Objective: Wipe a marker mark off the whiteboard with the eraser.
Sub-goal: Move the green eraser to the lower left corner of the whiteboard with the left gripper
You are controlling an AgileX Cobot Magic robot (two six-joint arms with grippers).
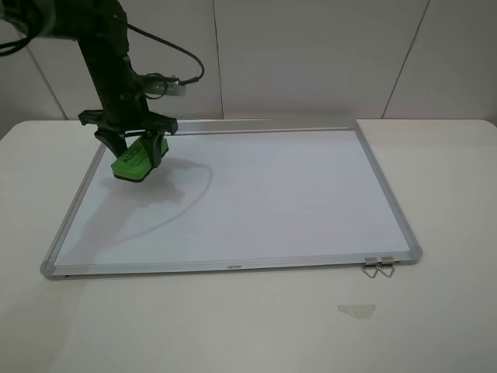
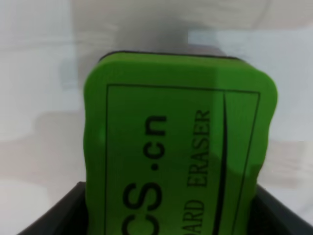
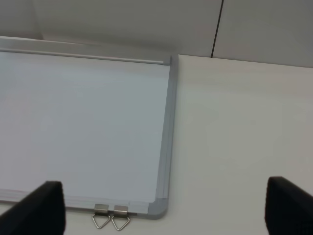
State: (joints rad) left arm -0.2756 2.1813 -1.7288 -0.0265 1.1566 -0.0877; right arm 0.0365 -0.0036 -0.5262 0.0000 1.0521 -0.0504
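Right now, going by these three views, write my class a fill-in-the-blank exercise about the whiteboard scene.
The left gripper is shut on the ___ eraser. The eraser is at the whiteboard's far-___ corner in the high view. ___ metal clips hang at the board's near-right corner. The right gripper is ___, holding nothing.
Missing words: green; left; two; open.

White table — whiteboard, tape scrap
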